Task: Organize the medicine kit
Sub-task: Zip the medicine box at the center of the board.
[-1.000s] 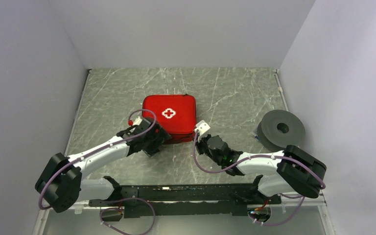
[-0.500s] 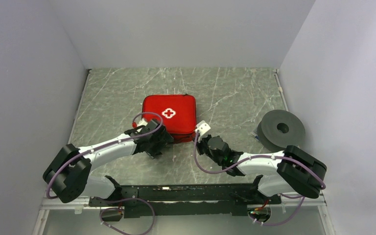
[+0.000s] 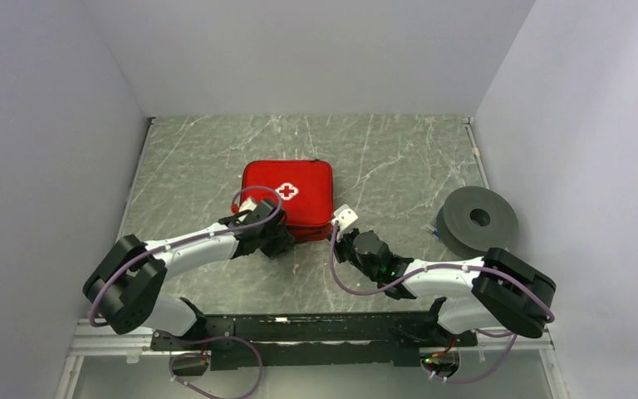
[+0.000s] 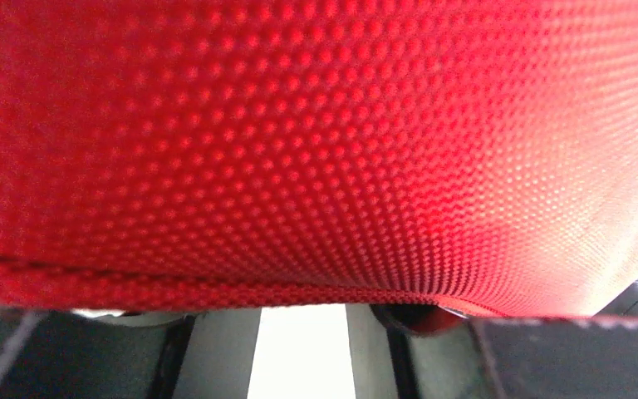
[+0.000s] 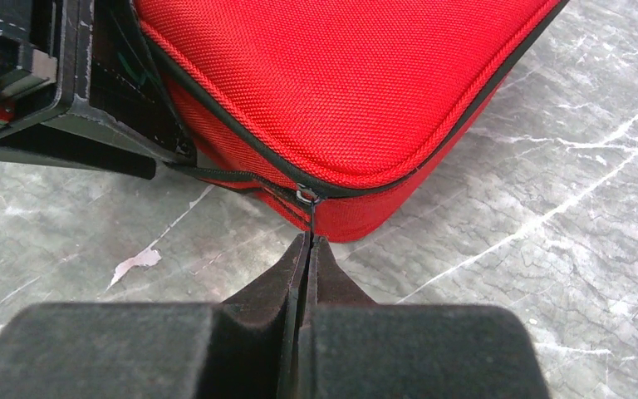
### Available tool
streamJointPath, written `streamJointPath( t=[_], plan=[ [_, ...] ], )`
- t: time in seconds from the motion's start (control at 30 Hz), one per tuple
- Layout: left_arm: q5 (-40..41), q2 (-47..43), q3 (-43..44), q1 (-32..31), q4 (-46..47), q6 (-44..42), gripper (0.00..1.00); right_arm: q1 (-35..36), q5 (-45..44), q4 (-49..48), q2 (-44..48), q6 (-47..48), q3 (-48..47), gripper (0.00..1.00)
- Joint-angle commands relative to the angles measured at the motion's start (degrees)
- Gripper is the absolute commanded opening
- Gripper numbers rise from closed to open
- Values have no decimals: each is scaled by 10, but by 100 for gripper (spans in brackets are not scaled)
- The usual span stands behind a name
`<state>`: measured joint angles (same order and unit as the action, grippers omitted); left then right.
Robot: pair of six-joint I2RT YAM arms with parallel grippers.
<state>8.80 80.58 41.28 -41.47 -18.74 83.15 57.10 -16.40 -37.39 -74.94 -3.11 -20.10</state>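
Red soft zip medicine kit [image 3: 287,199] w/ white cross sits just ahead of both jaws. Right gripper [image 5: 307,238] pinches shut on thin black zip cord [image 5: 309,214], prob. to unzip. Left gripper [image 3: 274,235] at kit's edge, maybe steadying; its gap, can't tell.

one medicine kit [image 3: 303,179], one disc [image 3: 500,221]

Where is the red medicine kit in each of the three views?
Top external: the medicine kit lies at the centre of the table.
Left wrist: its red fabric fills nearly the whole picture.
Right wrist: upper centre, its near corner toward the right tool.
Shared landmark: the grey marbled table, clear in top and right wrist views only.
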Motion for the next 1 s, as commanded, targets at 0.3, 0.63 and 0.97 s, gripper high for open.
streamJointPath(
  t=[0.3, 0.63, 0.97],
  plan=[
    [27, 22, -21, 35, 43, -16, 0, 1, -9, 32, 30, 6, 22, 0],
    [-32, -56, -97, 92, 88, -95, 0, -2, -44, 78, 61, 13, 38, 0],
    [-163, -106, -117, 128, 57, -259, 0, -7, -52, 108, 61, 26, 11, 0]
  ],
)
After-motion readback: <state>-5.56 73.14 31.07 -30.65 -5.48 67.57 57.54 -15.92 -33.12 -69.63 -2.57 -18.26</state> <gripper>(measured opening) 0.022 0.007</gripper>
